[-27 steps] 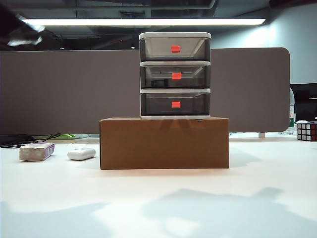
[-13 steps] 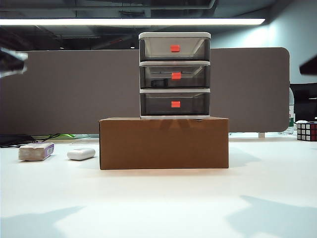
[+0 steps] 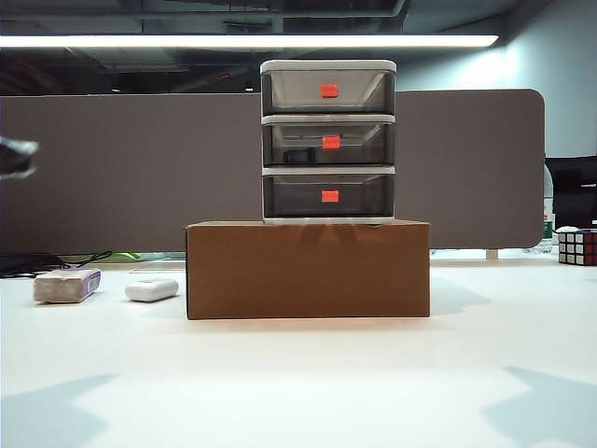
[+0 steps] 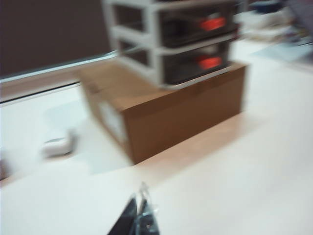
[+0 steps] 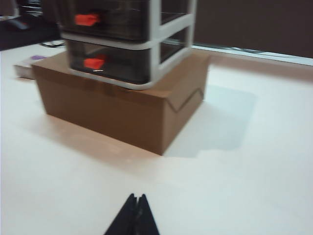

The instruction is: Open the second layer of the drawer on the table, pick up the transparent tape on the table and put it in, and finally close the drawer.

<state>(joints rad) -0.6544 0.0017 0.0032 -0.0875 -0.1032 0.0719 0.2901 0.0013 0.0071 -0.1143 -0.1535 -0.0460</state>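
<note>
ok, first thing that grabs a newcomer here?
The drawer, three smoky tiers with red-orange tabs, all closed, stacked on a brown box mid-table. Left of the box lie a white case and a grey-purple block; a puzzle cube sits far right. Both grippers hang back from the box, left gripper and right gripper shut and empty.

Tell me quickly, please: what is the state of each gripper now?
Left gripper: closed, holding nothing, above the table.
Right gripper: closed, holding nothing, above the table.
</note>
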